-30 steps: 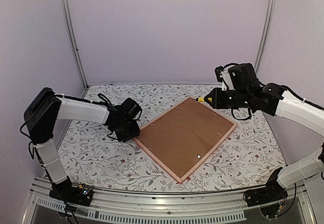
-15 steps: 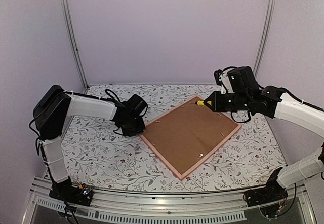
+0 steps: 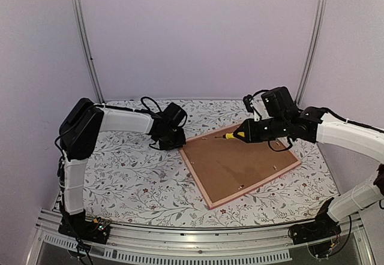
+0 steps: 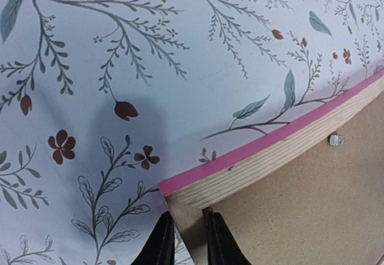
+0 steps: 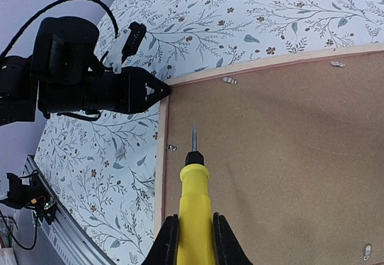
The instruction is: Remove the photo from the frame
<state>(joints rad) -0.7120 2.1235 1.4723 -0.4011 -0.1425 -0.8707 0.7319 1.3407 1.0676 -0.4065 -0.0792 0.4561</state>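
Note:
The frame (image 3: 258, 186) lies face down on the table, its pink edge and pale wood back showing. The brown backing board (image 3: 240, 163) fills it and hides the photo. My left gripper (image 3: 178, 143) is closing on the frame's left corner; in the left wrist view the gripper (image 4: 187, 241) straddles the wood corner beside the pink edge (image 4: 270, 142). My right gripper (image 3: 249, 134) is shut on a yellow screwdriver (image 5: 195, 211), whose tip hovers over the board (image 5: 288, 145) near its left rim. The right gripper also shows in the right wrist view (image 5: 193, 247).
Small metal tabs (image 5: 228, 80) (image 5: 171, 148) (image 5: 338, 63) sit along the board's rim, and one (image 4: 336, 139) shows in the left wrist view. A floral cloth (image 3: 120, 175) covers the table. Purple walls and metal posts (image 3: 84, 43) enclose it, with a rail (image 3: 180, 241) at the front.
My left gripper has moved back and right with the frame's corner, swinging the frame clockwise and to the right. My right gripper has carried the screwdriver left and down over the board.

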